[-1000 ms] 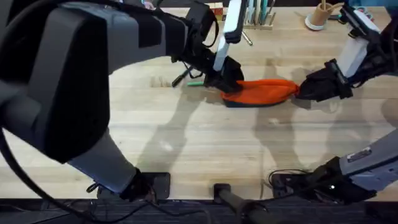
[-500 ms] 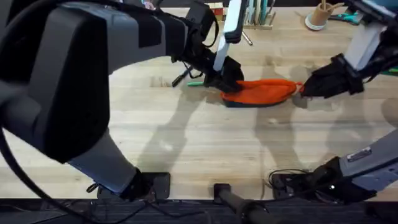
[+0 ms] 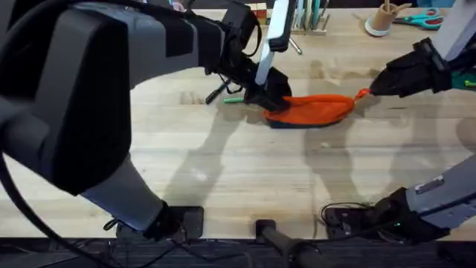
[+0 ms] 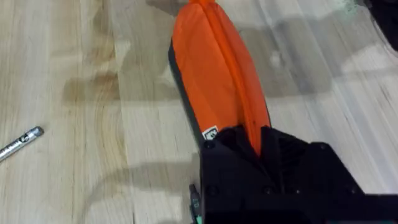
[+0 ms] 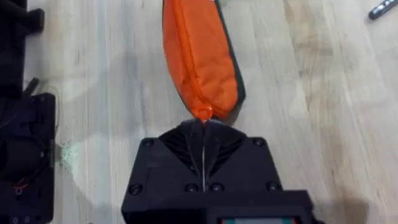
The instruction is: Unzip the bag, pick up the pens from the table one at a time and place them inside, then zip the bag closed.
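The orange bag [image 3: 312, 109] lies on its navy base on the table [image 3: 223, 179], its zipper seam [image 5: 189, 56] looking closed. My left gripper [image 3: 269, 95] is shut on the bag's left end [image 4: 252, 124]. My right gripper [image 3: 378, 86] is shut on a small orange tab [image 3: 362, 94] at the bag's right tip [image 5: 203, 114], which is lifted slightly. A black pen [image 3: 216, 93] and a green pen [image 3: 233, 99] lie just left of the left gripper. A silver-grey pen [image 4: 22, 142] rests farther off on the wood.
At the table's far edge stand a rack of tools [image 3: 309, 18], a cup of wooden sticks [image 3: 383, 18] and teal-handled scissors [image 3: 424, 18]. Cables and arm bases [image 3: 349, 216] crowd the near edge. The left arm's dark bulk [image 3: 82, 89] covers the left side.
My right gripper has moved right and toward the far edge, drawing the orange tab out from the bag's right tip. The left gripper and the bag's body have stayed put.
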Robot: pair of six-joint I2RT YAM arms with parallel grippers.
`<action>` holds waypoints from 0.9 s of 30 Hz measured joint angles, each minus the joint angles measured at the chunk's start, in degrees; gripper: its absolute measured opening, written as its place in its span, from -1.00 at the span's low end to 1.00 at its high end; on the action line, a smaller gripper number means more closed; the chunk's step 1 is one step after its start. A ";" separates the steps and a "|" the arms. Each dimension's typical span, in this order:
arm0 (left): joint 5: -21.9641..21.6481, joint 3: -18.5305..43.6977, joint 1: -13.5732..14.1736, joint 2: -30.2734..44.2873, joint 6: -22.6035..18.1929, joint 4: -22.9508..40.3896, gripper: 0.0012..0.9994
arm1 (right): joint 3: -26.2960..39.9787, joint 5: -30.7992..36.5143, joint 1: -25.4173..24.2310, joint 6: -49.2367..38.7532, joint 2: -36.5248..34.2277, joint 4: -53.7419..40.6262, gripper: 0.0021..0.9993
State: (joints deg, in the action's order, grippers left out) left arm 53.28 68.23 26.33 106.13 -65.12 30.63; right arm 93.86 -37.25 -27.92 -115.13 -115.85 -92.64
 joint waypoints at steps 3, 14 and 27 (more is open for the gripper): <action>0.01 0.00 0.00 0.00 0.00 0.00 -0.91 | 0.12 -0.42 0.00 0.00 0.01 -0.02 -0.94; 0.00 0.00 0.00 0.00 0.00 0.00 -0.91 | 0.16 -1.62 1.44 -0.20 0.02 0.00 -0.94; 0.00 0.00 0.00 0.00 0.00 0.00 -0.91 | 0.18 -1.75 11.11 -0.42 0.02 0.02 -0.94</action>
State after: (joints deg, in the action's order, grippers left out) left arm 53.28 68.23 26.33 106.13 -65.12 30.63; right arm 94.04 -39.00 -16.81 -115.55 -115.83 -92.62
